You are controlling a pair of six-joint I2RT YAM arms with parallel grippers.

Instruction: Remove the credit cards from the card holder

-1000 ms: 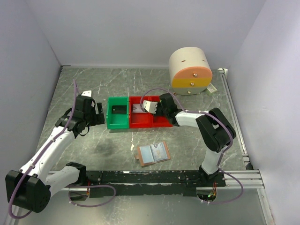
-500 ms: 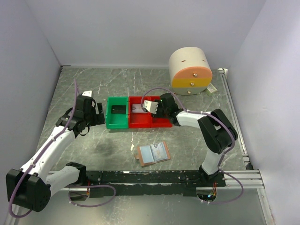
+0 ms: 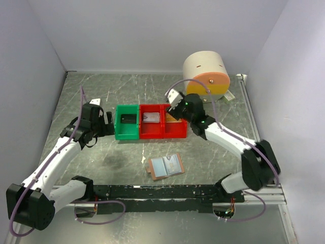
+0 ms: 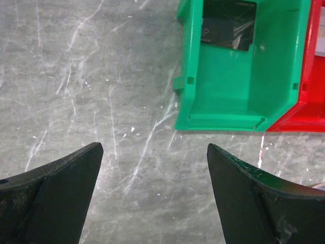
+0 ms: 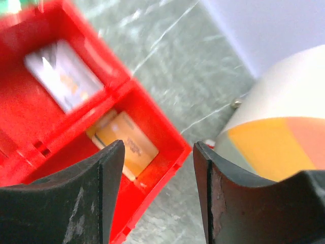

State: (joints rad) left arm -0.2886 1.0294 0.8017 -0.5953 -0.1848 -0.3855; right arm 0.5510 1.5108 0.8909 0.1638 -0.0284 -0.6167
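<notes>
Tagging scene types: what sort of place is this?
Probably a lab robot cell: white walls enclosing a marble-pattern table, arms bolted to a black rail, staged green bin and red bins.

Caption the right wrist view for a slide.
Open right tool facing red bins holding a gold card and a silver card.

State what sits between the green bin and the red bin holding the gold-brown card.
Between the green bin and the red bin with the gold-brown card sits a second red bin, holding a silver-grey card. The top external view shows the row.
</notes>
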